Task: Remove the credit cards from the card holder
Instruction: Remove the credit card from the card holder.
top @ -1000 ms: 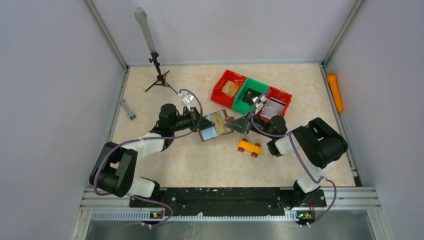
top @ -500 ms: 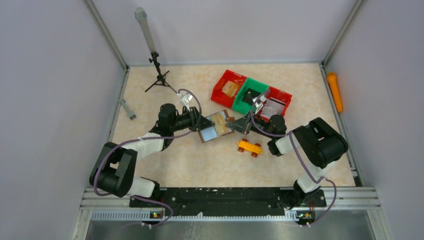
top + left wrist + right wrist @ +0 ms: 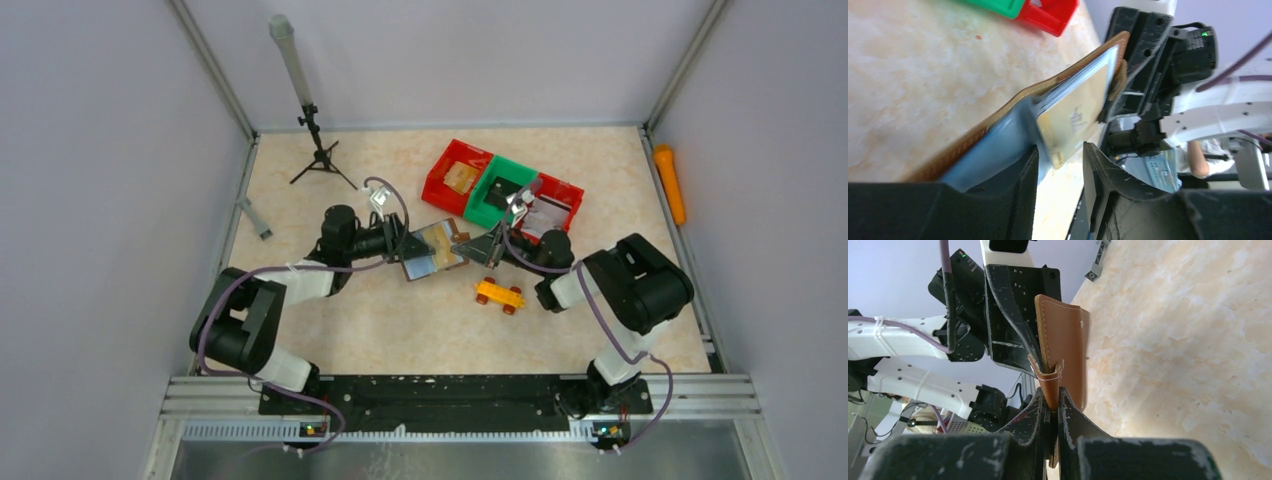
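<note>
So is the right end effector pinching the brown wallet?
Yes, in the right wrist view the right end effector has both fingers closed tight on the folded leather edge of the brown card holder.

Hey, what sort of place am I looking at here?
Probably a robot lab test cell: plain grey walls on metal framing enclose a table, the left arm and right arm are bolted to a rail at its near edge, and a tripod stands at the back.

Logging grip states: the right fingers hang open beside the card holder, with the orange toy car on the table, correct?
No: the right wrist view shows the right fingers shut on the card holder. The orange toy car is on the table.
</note>
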